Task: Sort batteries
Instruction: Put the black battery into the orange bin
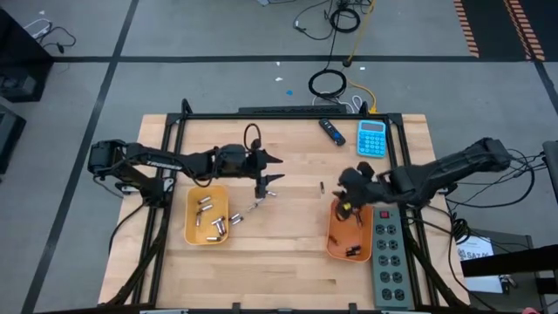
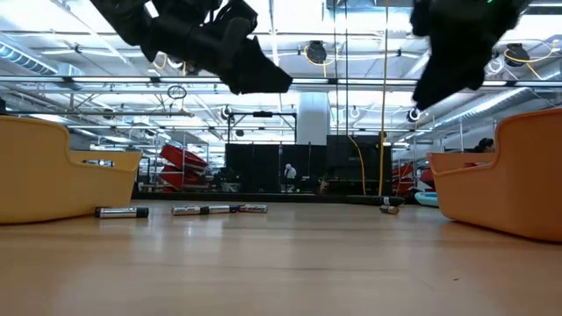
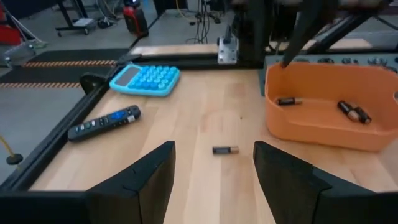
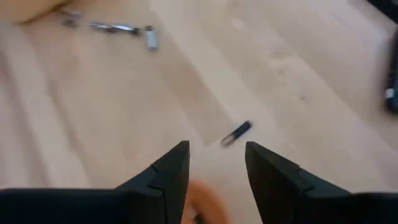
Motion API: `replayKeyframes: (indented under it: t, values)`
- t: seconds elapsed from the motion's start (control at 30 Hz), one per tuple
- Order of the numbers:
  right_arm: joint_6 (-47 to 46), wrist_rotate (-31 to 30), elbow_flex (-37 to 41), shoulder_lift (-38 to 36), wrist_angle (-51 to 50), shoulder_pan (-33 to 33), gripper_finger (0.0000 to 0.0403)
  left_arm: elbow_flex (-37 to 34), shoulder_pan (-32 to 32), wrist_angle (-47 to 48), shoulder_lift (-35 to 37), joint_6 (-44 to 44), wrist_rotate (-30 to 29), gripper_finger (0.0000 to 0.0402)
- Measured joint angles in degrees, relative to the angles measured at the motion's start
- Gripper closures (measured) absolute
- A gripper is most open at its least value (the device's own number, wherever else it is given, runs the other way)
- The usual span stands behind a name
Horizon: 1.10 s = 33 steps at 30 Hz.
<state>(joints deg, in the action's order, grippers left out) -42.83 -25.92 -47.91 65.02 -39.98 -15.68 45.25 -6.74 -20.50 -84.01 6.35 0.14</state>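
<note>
My left gripper is open and hovers above the table's middle, right of the yellow tray, which holds several silvery batteries. A small dark battery lies on the wood ahead of its fingers. More loose silvery batteries lie just right of the yellow tray. My right gripper is open above the far rim of the orange tray, which holds a few dark batteries. The same dark battery shows ahead of it.
A blue calculator and a dark blue-tipped device lie near the table's far edge. A grey power strip runs along the right side next to the orange tray. Bare wood lies between the two trays.
</note>
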Motion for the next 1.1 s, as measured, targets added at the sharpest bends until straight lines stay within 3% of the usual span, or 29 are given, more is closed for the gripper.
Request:
replayKeyframes:
  t: [0.27, 0.43, 0.8, 1.1]
  values:
    - [5.02, 14.66, -0.5, 12.55, 8.33, 19.42, 0.0258, 0.4, 0.0, -5.78, -0.39, 3.48, -0.04, 0.0173]
    - [5.41, 24.59, -4.71, 22.23, 4.53, 27.88, 0.0261, 0.42, 0.0, -10.68, -2.25, 3.48, -0.02, 0.0173]
    - [8.3, 27.79, -20.39, 37.79, -8.92, 29.13, 0.0261, 0.4, 0.0, -8.59, -4.11, 3.43, 0.51, 0.0173]
    - [7.98, 29.32, -21.8, 40.99, -13.45, 29.11, 0.0261, 0.38, 0.02, -5.34, -3.13, 4.96, 4.35, 0.0173]
